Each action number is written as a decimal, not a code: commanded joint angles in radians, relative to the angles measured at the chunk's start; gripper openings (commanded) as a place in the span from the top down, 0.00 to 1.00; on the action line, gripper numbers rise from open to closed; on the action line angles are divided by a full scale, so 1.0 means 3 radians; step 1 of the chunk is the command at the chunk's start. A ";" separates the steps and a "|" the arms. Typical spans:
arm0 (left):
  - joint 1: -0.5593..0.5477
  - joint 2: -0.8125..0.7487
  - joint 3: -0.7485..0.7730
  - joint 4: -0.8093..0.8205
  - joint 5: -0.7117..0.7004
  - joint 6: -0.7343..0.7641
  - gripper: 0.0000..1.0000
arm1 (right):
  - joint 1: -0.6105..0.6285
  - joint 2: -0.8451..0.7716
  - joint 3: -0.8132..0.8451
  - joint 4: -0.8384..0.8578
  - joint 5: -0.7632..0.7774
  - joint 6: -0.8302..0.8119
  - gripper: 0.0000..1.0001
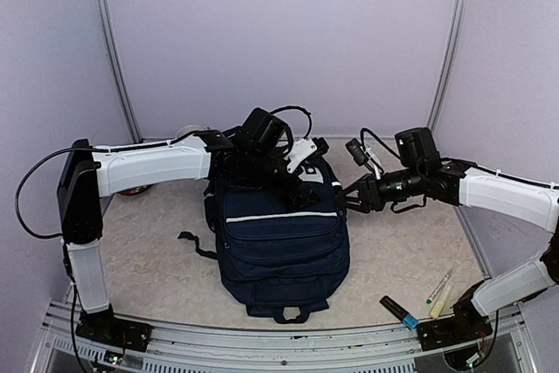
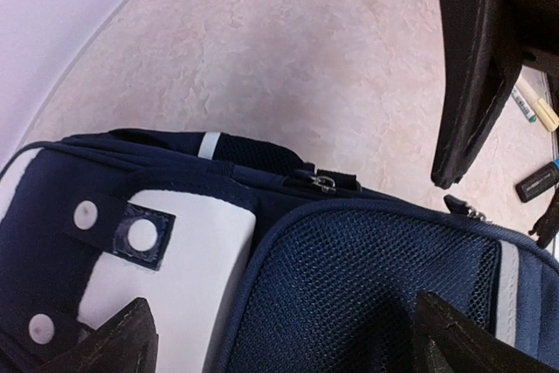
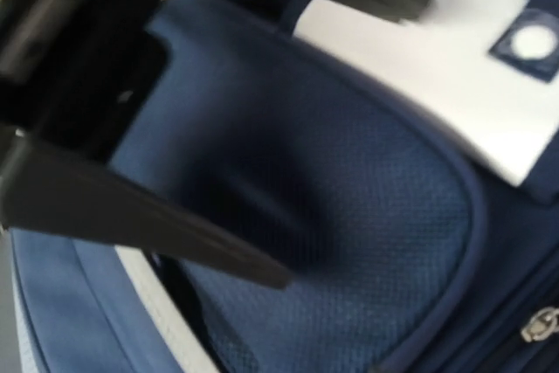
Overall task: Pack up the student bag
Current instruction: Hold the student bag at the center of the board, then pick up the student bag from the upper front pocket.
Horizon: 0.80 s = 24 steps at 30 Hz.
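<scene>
The student bag (image 1: 279, 242), a dark navy backpack with a white stripe, lies flat in the middle of the table. My left gripper (image 1: 301, 189) hovers over its top end. In the left wrist view it (image 2: 293, 342) is open wide, with its fingers astride the navy mesh panel (image 2: 376, 277) beside the white patch (image 2: 201, 259). My right gripper (image 1: 354, 196) is at the bag's upper right side, open and empty. One of its fingers (image 3: 148, 216) crosses the blurred mesh panel (image 3: 349, 216). The bag's zip pull (image 2: 325, 183) shows, and the bag looks closed.
A black marker with a blue cap (image 1: 400, 310), a pen (image 1: 439, 286) and a pale marker (image 1: 441, 301) lie at the table's front right. A dark object (image 1: 131, 189) sits under the left arm at the back left. Lilac walls enclose three sides.
</scene>
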 commanded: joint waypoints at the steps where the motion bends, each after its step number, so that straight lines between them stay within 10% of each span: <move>1: 0.0003 0.0072 0.0042 -0.0088 -0.0085 0.0074 0.01 | 0.0017 0.0072 -0.0078 -0.0232 -0.0155 -0.0561 0.58; 17: 0.0155 -0.0013 -0.0235 0.0083 -0.0129 -0.0043 0.01 | -0.0371 0.0104 -0.0640 0.0443 -0.1012 -0.0545 0.49; 24: 0.0136 -0.0069 -0.0281 0.0106 -0.0171 -0.0027 0.01 | -0.0371 0.0422 -0.0529 0.0582 -0.0825 -0.0473 0.64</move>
